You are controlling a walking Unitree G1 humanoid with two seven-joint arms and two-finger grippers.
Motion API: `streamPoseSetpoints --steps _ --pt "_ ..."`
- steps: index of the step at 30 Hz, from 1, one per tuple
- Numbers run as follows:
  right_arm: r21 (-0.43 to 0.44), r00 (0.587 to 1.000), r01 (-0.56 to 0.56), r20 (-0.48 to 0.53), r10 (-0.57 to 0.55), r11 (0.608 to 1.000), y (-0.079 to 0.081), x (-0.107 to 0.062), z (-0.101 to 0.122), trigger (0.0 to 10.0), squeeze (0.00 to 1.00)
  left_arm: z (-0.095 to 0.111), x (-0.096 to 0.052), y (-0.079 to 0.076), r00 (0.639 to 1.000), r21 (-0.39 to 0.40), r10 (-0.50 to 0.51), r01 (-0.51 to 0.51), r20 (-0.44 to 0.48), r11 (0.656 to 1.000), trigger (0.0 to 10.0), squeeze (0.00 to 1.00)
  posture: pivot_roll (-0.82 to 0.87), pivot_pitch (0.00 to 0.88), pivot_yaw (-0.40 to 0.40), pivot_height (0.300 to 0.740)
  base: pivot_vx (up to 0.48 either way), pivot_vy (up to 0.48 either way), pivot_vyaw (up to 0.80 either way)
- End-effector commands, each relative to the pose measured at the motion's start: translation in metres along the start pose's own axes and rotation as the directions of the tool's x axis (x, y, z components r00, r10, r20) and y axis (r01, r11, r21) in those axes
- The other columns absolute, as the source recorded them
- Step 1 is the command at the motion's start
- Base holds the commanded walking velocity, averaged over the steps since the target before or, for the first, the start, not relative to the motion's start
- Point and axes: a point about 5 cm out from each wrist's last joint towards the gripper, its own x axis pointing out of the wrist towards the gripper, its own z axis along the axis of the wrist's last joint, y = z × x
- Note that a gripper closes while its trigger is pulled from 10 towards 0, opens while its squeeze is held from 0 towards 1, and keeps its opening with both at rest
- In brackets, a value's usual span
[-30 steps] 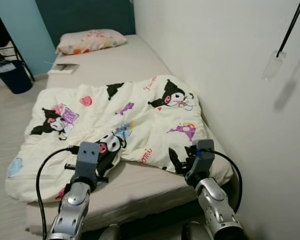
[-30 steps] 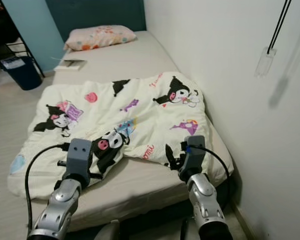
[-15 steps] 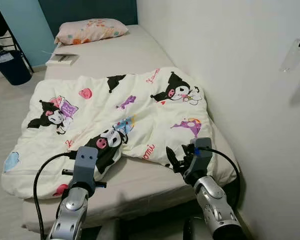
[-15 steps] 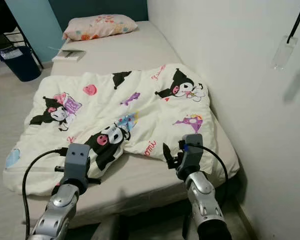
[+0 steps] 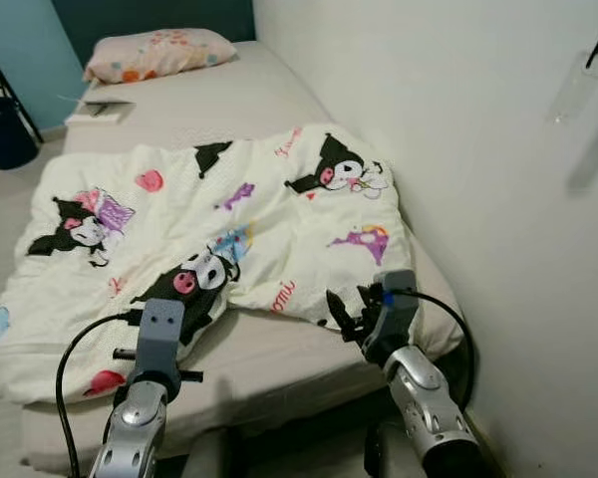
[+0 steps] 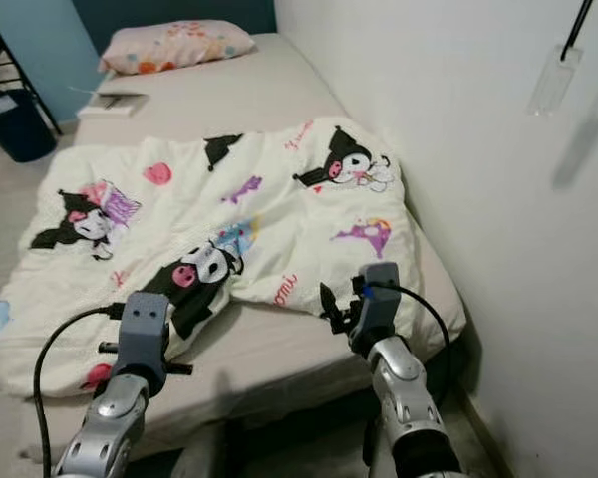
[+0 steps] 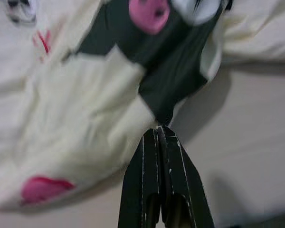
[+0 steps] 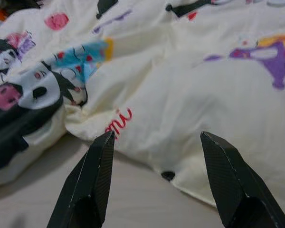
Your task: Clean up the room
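A cream comforter (image 5: 209, 214) printed with black-and-pink cartoon characters lies rumpled across the lower half of a bed (image 5: 229, 105), its left side spilling over the mattress edge and its right side running along the white wall (image 5: 458, 119). The left tool (image 7: 159, 135) rests at the comforter's near hem, its two black fingers pressed together with their tips right at a fold of the fabric where a dark printed patch ends; whether any cloth is pinched between them cannot be told. The right tool (image 8: 154, 142) hovers just above the bare sheet at the near right part of the hem, fingers spread wide and holding nothing, close to a red printed word on the cloth. At the head of the bed a patterned pillow (image 5: 159, 52) lies flat, and a book (image 5: 98, 112) sits near the left edge of the mattress. A dark bin (image 6: 15, 124) stands on the floor beside the bed.
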Motion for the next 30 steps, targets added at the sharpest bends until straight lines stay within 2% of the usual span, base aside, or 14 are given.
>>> streamPoseSetpoints --steps 1,2,3,4,7,8,9,12,16,19,21,23,26,30 --pt "-0.008 0.997 -0.044 -0.065 0.043 0.999 0.01 0.006 -0.009 10.0 0.0 -0.012 0.002 0.015 0.996 -0.076 0.049 -0.054 -0.072 0.996 10.0 0.16 -0.04 0.235 0.028 0.573 0.0 0.0 0.0" --pt "-0.008 0.997 -0.044 -0.065 0.043 0.999 0.01 0.006 -0.009 10.0 0.0 -0.012 0.002 0.015 0.996 -0.076 0.049 -0.054 -0.072 0.996 10.0 0.16 -0.04 0.235 0.028 0.573 0.0 0.0 0.0" --pt "-0.008 0.996 -0.049 -0.078 0.048 0.999 0.012 0.008 -0.01 10.0 0.0 -0.014 0.003 0.018 0.994 -0.13 0.056 -0.068 -0.089 0.989 10.0 0.84 -0.04 0.235 0.028 0.573 0.0 0.0 0.0" --pt "-0.005 0.994 -0.049 -0.1 0.048 0.999 0.014 0.01 -0.012 10.0 0.0 -0.017 0.005 0.022 0.991 -0.179 0.075 -0.094 -0.108 0.979 10.0 1.0 -0.04 0.243 0.024 0.573 0.0 0.0 0.0" --pt "0.02 0.993 -0.055 -0.102 0.056 0.998 0.016 0.012 -0.012 10.0 0.0 -0.018 0.006 0.025 0.989 -0.26 0.081 -0.11 -0.12 0.959 10.0 1.0 -0.04 0.246 0.023 0.573 0.0 0.0 0.0" --pt "0.048 0.992 -0.052 -0.11 0.057 0.997 0.018 0.015 -0.012 10.0 0.13 -0.02 0.008 0.029 0.986 -0.305 0.098 -0.136 -0.135 0.943 10.0 1.0 -0.04 0.26 0.017 0.573 0.0 0.0 0.0" --pt "0.098 0.993 -0.052 -0.104 0.062 0.994 0.022 0.019 -0.011 10.0 1.0 -0.021 0.009 0.032 0.984 -0.378 0.107 -0.155 -0.146 0.913 10.0 1.0 -0.04 0.268 0.014 0.573 0.0 0.0 0.0" --pt "0.231 0.994 -0.029 -0.095 0.053 0.973 0.031 0.031 -0.006 10.0 1.0 -0.023 0.014 0.04 0.98 -0.563 0.116 -0.187 -0.161 0.805 10.0 1.0 -0.04 0.294 0.003 0.573 0.0 0.0 0.0" --pt "0.264 0.994 -0.028 -0.094 0.055 0.964 0.036 0.037 -0.002 10.0 1.0 -0.023 0.016 0.044 0.98 -0.637 0.123 -0.194 -0.154 0.746 10.0 1.0 -0.04 0.321 -0.004 0.573 0.0 0.0 0.0" --pt "0.28 0.994 -0.057 -0.071 0.08 0.958 0.044 0.042 0.004 10.0 1.0 -0.022 0.017 0.046 0.985 -0.742 0.108 -0.173 -0.135 0.647 10.0 1.0 -0.04 0.342 -0.005 0.573 0.0 0.0 0.0" --pt "0.28 0.993 -0.093 -0.047 0.11 0.955 0.052 0.047 0.011 10.0 1.0 -0.021 0.021 0.049 0.989 -0.845 0.104 -0.144 -0.106 0.515 10.0 1.0 -0.06 0.366 -0.006 0.573 0.0 0.0 0.0" --pt "0.28 0.993 -0.093 -0.047 0.11 0.955 0.052 0.047 0.011 10.0 1.0 -0.021 0.021 0.049 0.989 -0.845 0.104 -0.144 -0.106 0.515 10.0 1.0 -0.06 0.366 -0.006 0.573 0.0 0.0 0.0" --pt "0.234 0.987 -0.147 -0.027 0.158 0.961 0.06 0.053 0.021 10.0 1.0 -0.022 0.023 0.047 0.995 -0.948 0.068 -0.088 -0.07 0.305 10.0 1.0 -0.06 0.388 0.001 0.573 0.0 0.0 0.0" --pt "0.253 0.986 -0.159 -0.015 0.168 0.954 0.061 0.056 0.024 10.0 1.0 -0.027 0.02 0.047 0.995 -0.963 0.072 -0.089 -0.073 0.256 10.0 1.0 -0.07 0.395 0.003 0.573 0.0 0.0 0.0"
